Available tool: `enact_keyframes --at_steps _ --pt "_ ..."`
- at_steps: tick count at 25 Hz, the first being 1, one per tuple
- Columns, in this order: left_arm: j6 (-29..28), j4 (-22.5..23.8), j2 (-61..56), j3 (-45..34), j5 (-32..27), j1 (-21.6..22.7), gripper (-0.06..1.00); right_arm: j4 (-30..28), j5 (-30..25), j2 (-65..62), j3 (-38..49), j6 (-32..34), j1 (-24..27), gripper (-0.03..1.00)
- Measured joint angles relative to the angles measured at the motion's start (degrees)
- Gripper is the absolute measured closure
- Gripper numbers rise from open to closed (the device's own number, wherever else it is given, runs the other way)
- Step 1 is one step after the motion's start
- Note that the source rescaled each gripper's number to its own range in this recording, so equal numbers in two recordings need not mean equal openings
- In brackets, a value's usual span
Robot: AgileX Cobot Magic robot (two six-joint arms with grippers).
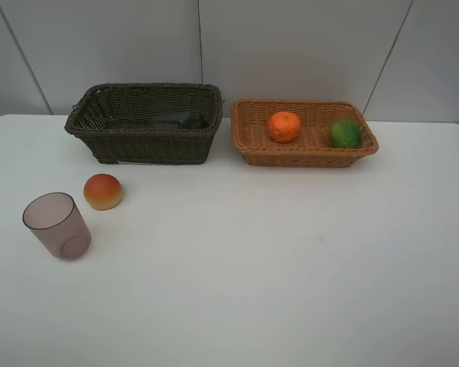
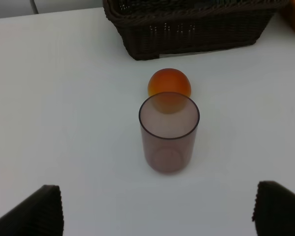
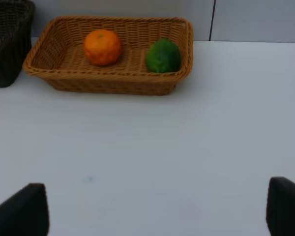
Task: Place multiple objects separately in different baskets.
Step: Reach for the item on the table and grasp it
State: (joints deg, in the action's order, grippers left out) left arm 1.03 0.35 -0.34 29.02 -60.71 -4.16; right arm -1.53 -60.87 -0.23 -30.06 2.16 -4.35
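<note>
Neither arm shows in the high view, so the wrist cameras carry this one. The left gripper [image 2: 160,210] has its jaws spread wide with nothing between them. It looks straight at the purplish cup [image 2: 169,135], which stands upright, mouth up, on the white table [image 1: 252,267]. Just behind the cup, slightly apart from it, sits the red-orange fruit [image 2: 169,84], near the front wall of the dark basket [image 1: 141,141]. That lineup suggests the cup is the next pick, with the claw released in readiness to straddle it. On the other side, the right gripper [image 3: 156,206] is also released and empty over bare table, facing the tan basket [image 3: 108,81]. The orange [image 3: 103,47] and the lime [image 3: 162,55] lie side by side in that basket without touching. Fruit seems to be gathering there, so I'd guess the red-orange one belongs with them and the cup goes in the dark basket. Something dark already lies in the dark basket, but it's too dim to name. No pink bottle is in sight.
</note>
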Motion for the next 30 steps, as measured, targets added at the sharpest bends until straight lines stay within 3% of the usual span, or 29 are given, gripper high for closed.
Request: enact_keyframes --at_steps 8,30 --pt "0.0 0.0 0.0 0.0 0.0 0.0 -0.06 0.0 0.0 0.0 0.0 0.0 7.09 0.05" --pt "0.0 0.0 0.0 0.0 0.0 0.0 -0.06 0.0 0.0 0.0 0.0 0.0 7.15 0.05"
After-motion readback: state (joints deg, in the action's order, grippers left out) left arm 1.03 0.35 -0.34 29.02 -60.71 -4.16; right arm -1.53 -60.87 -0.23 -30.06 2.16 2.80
